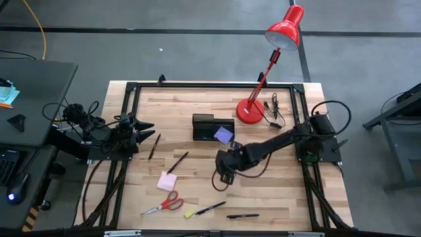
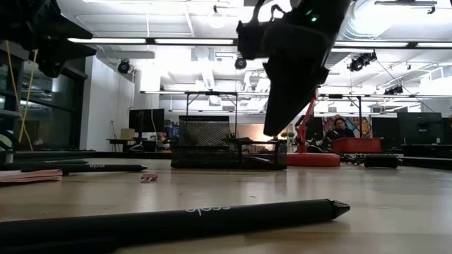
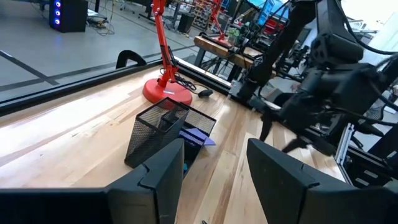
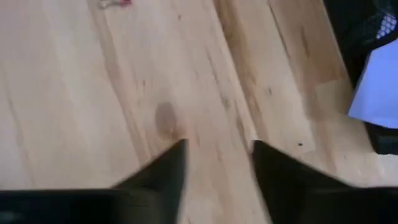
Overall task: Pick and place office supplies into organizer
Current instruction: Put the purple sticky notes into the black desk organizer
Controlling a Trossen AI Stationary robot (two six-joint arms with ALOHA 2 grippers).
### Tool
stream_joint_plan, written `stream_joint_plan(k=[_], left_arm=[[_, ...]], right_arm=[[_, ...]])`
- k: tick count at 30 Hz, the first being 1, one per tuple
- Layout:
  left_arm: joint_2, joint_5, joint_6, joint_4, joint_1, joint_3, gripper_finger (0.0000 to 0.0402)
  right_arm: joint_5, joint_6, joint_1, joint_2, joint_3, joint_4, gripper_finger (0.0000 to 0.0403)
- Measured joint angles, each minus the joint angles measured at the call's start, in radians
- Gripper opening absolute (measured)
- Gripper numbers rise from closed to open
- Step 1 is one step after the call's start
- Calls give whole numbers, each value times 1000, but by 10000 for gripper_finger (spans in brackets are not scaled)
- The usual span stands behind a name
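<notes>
High view: the organizer (image 1: 204, 126) is seen near the middle of the wooden worktop (image 1: 289, 197), with a purple pad (image 1: 223, 135) tilted at its right end, partly over the rim. A red lamp (image 1: 250, 110) is stood just beyond it, to the right. The right gripper (image 1: 225, 172) is held over bare wood in front of the organizer, well apart from every item. Its jaws are shown in the right wrist view with a narrow gap between them and only wood in that gap; nothing is gripped. The left gripper (image 1: 141, 130) is parked at the worktop's left edge, and its jaws are seen parted and empty in the left wrist view.

Loose supplies are spread over the front half of the worktop. A pink pad (image 1: 166, 181) is laid left of centre, with the scissors (image 1: 164, 204) nearer the front edge. A small yellow piece (image 1: 189, 214) is placed just beside a pen (image 1: 211, 208), and another pen (image 1: 243, 215) is laid to their right. One more pen is laid between the left gripper and the pink pad, and another reaches back and to the right from the pad.
</notes>
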Motion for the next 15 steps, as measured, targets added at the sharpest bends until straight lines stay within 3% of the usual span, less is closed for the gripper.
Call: stream_joint_plan(k=[2, 3, 7, 11, 15], left_arm=[[0, 0, 0, 0, 0, 0, 168], [0, 0, 0, 0, 0, 0, 168], [0, 0, 0, 0, 0, 0, 168], [0, 0, 0, 0, 0, 0, 168], [0, 0, 0, 0, 0, 0, 168]], right_arm=[[-9, -19, -29, 0, 0, 12, 47], [-19, -40, -45, 0, 0, 19, 25], [-47, -83, -119, 0, 0, 43, 33], [-133, -112, -193, 1, 0, 41, 7], [-158, -138, -228, 16, 0, 46, 13]])
